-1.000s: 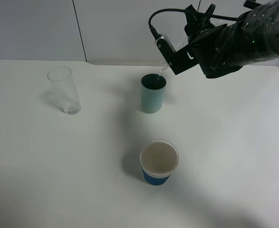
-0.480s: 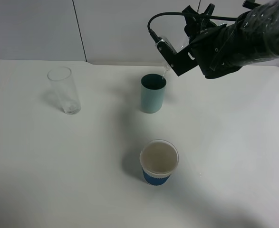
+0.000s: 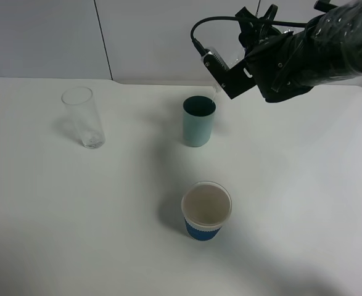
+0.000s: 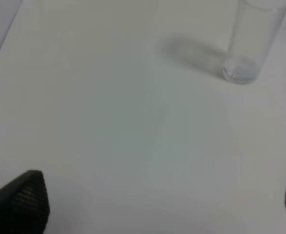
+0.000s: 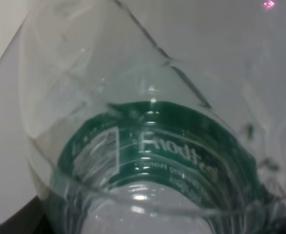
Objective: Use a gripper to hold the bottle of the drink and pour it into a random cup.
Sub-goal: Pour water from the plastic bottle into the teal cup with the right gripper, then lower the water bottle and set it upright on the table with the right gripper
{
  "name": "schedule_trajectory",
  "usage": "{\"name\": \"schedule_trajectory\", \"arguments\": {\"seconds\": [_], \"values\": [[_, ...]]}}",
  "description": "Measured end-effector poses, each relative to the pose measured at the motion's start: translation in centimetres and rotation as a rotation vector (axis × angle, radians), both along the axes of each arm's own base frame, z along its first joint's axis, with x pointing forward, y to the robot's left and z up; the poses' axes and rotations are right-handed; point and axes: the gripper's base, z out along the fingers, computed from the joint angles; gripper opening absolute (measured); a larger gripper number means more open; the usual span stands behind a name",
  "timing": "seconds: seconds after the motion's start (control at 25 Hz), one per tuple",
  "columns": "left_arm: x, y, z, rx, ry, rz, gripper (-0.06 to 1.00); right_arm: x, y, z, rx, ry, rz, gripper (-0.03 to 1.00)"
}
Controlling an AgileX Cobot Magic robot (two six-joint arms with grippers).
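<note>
In the exterior high view my right gripper (image 3: pixel 232 75) hangs above and just right of the teal-green cup (image 3: pixel 198 125). It is shut on the clear bottle (image 3: pixel 213 82), which tilts with its neck down toward the cup's rim. A thin pale streak runs from the neck toward the rim. The arm hides most of the bottle there. The right wrist view is filled by the bottle (image 5: pixel 147 126) and its dark green label (image 5: pixel 157 156). My left gripper (image 4: pixel 157 207) is open over bare table, with only its two black fingertips (image 4: pixel 21 204) showing.
A tall clear glass (image 3: pixel 84 117) stands at the left, and the left wrist view shows this glass (image 4: pixel 252 39) too. A white paper cup with a blue sleeve (image 3: pixel 206 211) sits nearer the front. The white table (image 3: pixel 76 234) ends at a back wall.
My right gripper still holds the bottle's neck tipped at the cup's rim. Over the last half second it has barely moved.
</note>
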Motion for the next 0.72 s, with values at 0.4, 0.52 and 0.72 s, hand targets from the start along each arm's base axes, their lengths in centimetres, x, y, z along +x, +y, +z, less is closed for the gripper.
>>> {"name": "schedule_trajectory", "arguments": {"seconds": [0.4,0.52,0.72], "values": [[0.0,0.0,0.0,0.0,0.0,0.0,0.98,0.0,0.09,-0.06,0.26,-0.061,-0.088,0.57],[0.0,0.0,0.0,0.0,0.0,0.0,0.98,0.0,0.14,-0.08,0.484,-0.114,-0.17,0.57],[0.0,0.0,0.0,0.0,0.0,0.0,0.98,-0.04,0.28,-0.28,0.892,-0.191,-0.323,0.57]]}}
